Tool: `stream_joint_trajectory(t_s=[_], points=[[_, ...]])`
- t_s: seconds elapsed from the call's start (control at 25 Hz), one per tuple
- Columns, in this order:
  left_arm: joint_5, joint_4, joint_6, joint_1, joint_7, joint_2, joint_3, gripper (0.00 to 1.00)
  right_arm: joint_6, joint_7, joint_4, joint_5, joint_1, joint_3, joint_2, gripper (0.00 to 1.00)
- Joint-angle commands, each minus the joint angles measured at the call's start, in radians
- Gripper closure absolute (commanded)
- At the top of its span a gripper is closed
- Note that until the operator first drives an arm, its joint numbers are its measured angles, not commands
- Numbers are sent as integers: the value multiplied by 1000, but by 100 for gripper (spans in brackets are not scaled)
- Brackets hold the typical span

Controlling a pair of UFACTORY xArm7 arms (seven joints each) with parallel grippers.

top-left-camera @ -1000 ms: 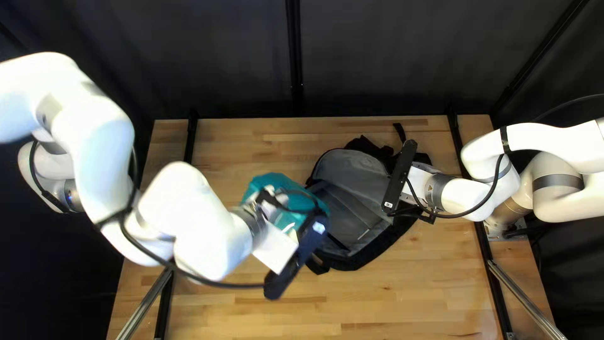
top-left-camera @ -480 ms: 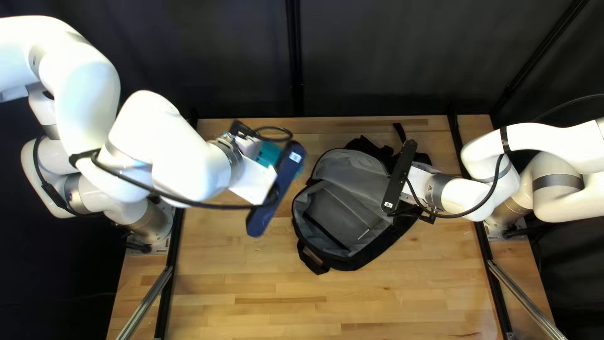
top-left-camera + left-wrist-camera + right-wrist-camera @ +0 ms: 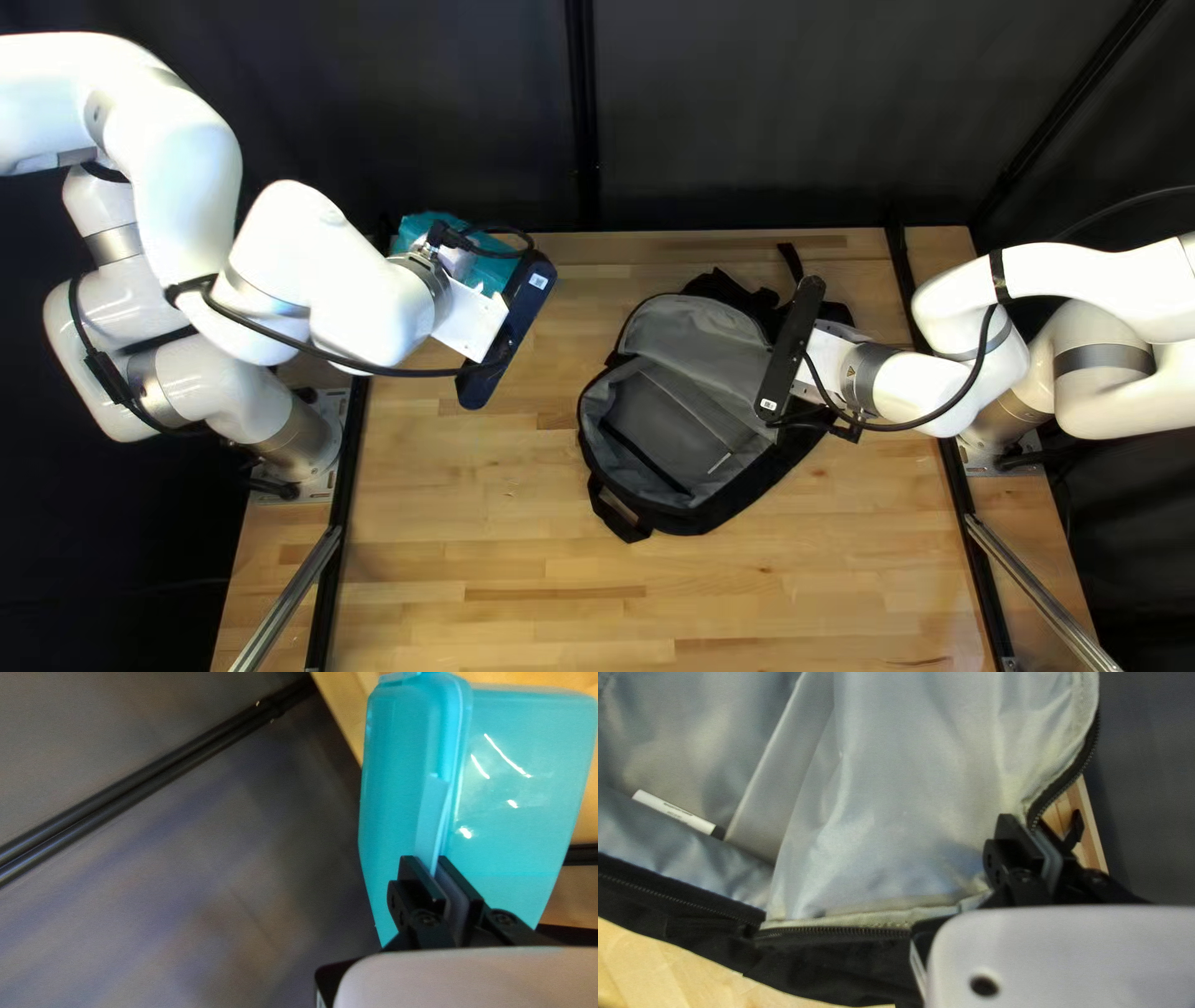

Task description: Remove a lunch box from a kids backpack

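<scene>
Between left fingers point(image 3: 416, 880), lunch box point(image 3: 517, 815).

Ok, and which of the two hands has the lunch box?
The left hand: its fingers are shut on the turquoise lunch box, clear of the backpack. The right hand instead pinches the open black backpack's edge.

Bright light nearly washes out the smooth white robot arm point(image 3: 187, 156) at the top left view's upper left; the dark cloth curtain point(image 3: 747, 112) lies dim. In the left wrist view, white glare streaks the shiny turquoise plastic box point(image 3: 523, 821), the curtain blurred.
</scene>
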Motion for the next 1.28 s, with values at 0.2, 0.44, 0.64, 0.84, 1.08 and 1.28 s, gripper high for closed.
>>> stream_joint_trajectory(t_s=[0.2,0.44,0.64,0.84,1.08,1.28], points=[[134,-105,-101,-41,-74,-139,132,100,0,0,0,0,0,0,0,100],[264,-181,-195,-39,-176,-190,220,100,0,0,0,0,0,0,0,100],[339,-240,-231,-36,-288,-219,262,100,0,0,0,0,0,0,0,100],[362,-290,-252,-62,-434,-274,289,100,0,0,0,0,0,0,0,100],[336,-292,-294,-131,-610,-396,347,100,0,0,0,0,0,0,0,100],[216,-230,-392,-229,-774,-583,444,100,0,0,0,0,0,0,0,100]])
